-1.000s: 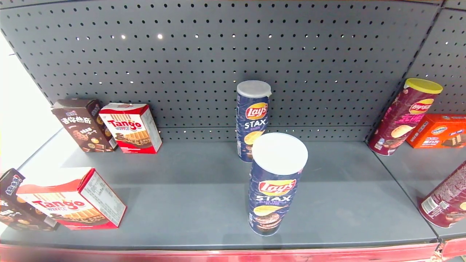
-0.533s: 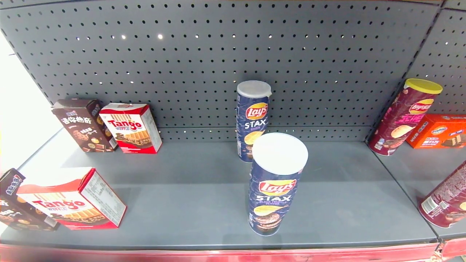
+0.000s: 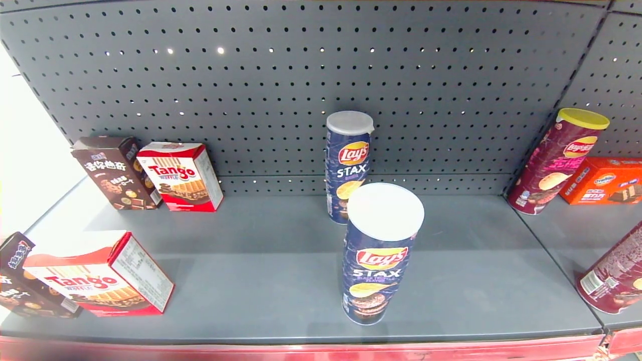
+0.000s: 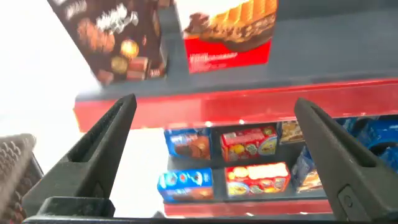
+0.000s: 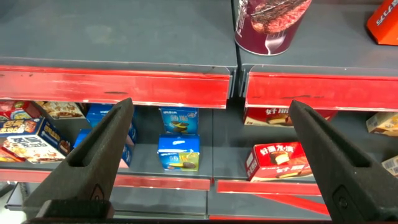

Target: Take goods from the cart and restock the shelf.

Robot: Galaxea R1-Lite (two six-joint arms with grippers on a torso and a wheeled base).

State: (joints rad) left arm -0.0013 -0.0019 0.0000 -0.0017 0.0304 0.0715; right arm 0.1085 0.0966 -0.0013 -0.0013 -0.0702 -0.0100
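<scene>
On the grey shelf (image 3: 261, 281) two dark blue chip cans with white lids stand upright, one near the front (image 3: 378, 255) and one behind it by the back panel (image 3: 347, 165). Red-and-white wafer boxes (image 3: 180, 175) (image 3: 100, 276) and brown cookie boxes (image 3: 113, 170) stand on the left. My left gripper (image 4: 216, 106) is open and holds nothing, level with the shelf's red front edge (image 4: 155, 112), below a brown box (image 4: 115, 37). My right gripper (image 5: 211, 104) is open too, facing the red edge (image 5: 124, 84) below a maroon can (image 5: 270, 22).
Maroon chip cans (image 3: 556, 160) (image 3: 614, 276) and an orange box (image 3: 604, 180) fill the neighbouring bay on the right. A perforated panel (image 3: 301, 75) backs the shelf. Lower shelves hold blue and red snack boxes (image 5: 178, 152) (image 4: 249, 143). Wire mesh (image 4: 15, 162) shows beside the left gripper.
</scene>
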